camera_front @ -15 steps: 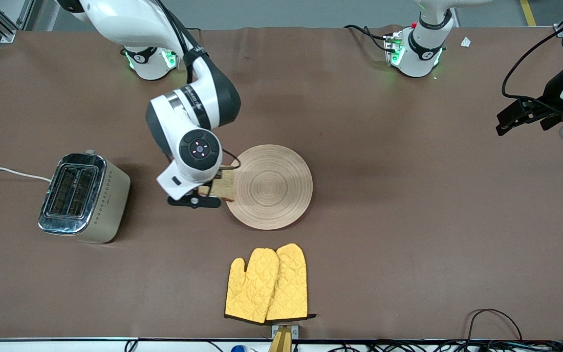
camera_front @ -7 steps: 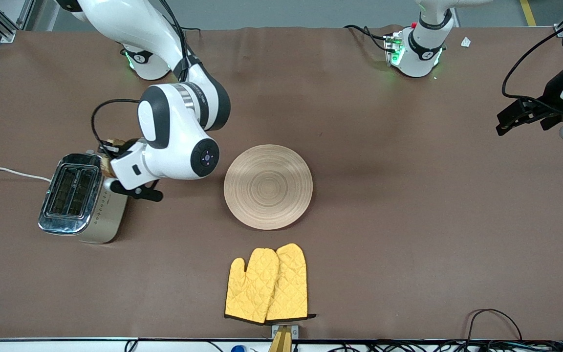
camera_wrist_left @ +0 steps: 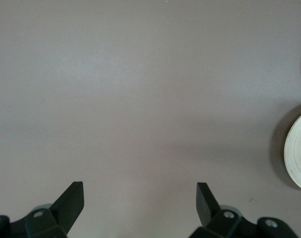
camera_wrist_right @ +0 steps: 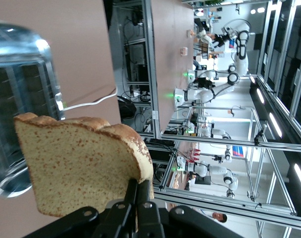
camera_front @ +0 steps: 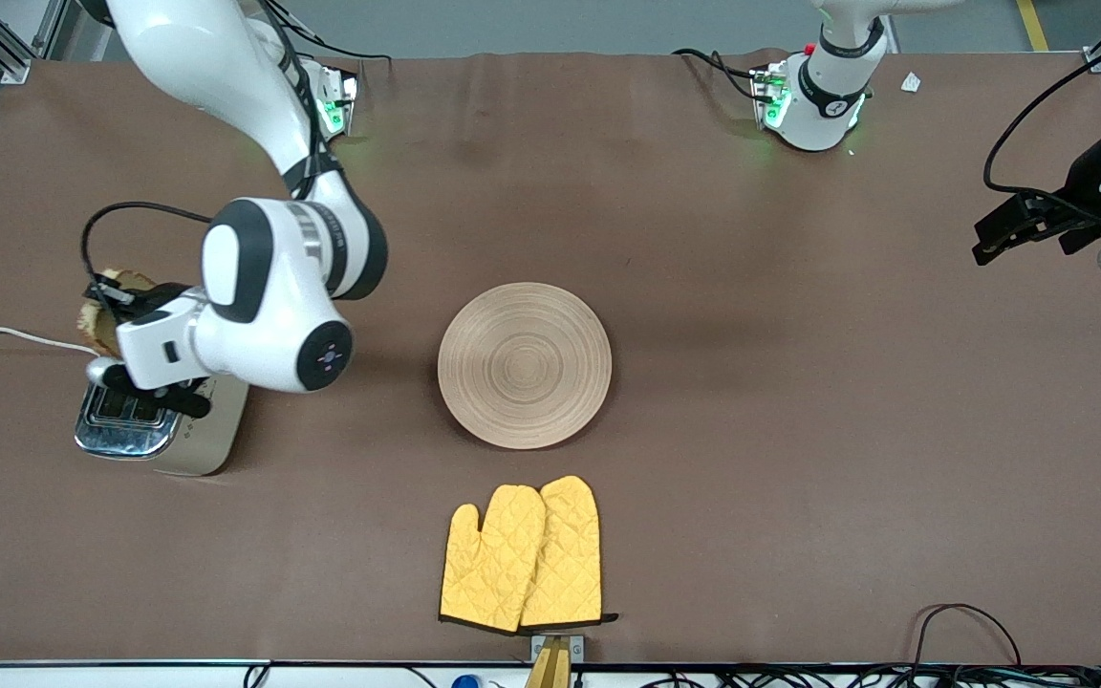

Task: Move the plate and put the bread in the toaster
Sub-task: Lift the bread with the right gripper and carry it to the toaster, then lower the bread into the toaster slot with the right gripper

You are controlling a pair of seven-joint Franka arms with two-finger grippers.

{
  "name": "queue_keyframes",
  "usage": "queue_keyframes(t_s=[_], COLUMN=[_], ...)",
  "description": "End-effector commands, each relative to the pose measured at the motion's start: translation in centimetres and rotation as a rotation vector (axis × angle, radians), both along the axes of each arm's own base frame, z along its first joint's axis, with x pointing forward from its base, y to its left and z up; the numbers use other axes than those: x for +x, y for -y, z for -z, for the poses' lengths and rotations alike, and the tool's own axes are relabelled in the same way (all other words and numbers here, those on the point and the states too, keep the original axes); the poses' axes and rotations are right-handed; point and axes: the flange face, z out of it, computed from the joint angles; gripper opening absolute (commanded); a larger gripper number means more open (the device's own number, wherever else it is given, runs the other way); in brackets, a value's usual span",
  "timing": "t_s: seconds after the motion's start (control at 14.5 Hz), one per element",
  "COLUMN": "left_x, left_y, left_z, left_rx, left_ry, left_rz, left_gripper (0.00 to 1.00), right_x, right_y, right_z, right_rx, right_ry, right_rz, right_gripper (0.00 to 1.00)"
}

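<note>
The brown speckled wholegrain bread slice [camera_wrist_right: 81, 166] is held upright, clamped edgewise by the right gripper [camera_wrist_right: 137, 191] over the cream, chrome-topped toaster [camera_front: 144, 420]; the left gripper [camera_wrist_left: 140, 208] is held wide open and empty.

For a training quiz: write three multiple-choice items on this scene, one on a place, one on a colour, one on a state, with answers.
1. Where is the bread?
A. on the plate
B. in the right gripper, over the toaster
C. on the mitts
2. What colour are the oven mitts?
A. yellow
B. blue
C. green
3. How is the left gripper?
A. shut on the plate
B. shut on bread
C. open, holding nothing

Answers: 1 B, the right gripper pinches the slice above the toaster; 2 A, they show yellow; 3 C, its fingers stand apart over bare table, and the plate lies bare.
</note>
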Motion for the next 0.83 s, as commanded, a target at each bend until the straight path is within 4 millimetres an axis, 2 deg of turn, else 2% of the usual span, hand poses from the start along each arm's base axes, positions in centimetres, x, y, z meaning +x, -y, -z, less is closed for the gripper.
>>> queue_keyframes(t_s=[0.0, 0.14, 0.28, 0.41, 0.76], left_x=[-0.3, -0.3, -0.3, -0.3, -0.3], left_y=[-0.2, -0.2, -0.2, -0.2, -0.2], left_z=[-0.5, -0.4, -0.4, -0.4, -0.3], left_rx=[-0.014, -0.014, -0.014, -0.014, -0.014], left_ry=[-0.004, -0.006, -0.006, -0.006, -0.007], left_rz=[0.011, 0.011, 0.011, 0.011, 0.011], left_gripper=[1.00, 1.00, 1.00, 1.00, 1.00], right_x=[1.1, 1.5, 2.3, 2.9, 3.6], right_y=[2.5, 3.4, 5.1, 6.4, 5.9], right_z=[-0.7, -0.6, -0.4, 0.8, 4.1], right_rx=[-0.010, -0.021, -0.007, -0.015, -0.016], right_ry=[0.019, 0.028, 0.043, 0.047, 0.096], right_rz=[0.006, 0.005, 0.001, 0.012, -0.009], right_gripper=[0.00, 0.00, 0.00, 0.00, 0.00])
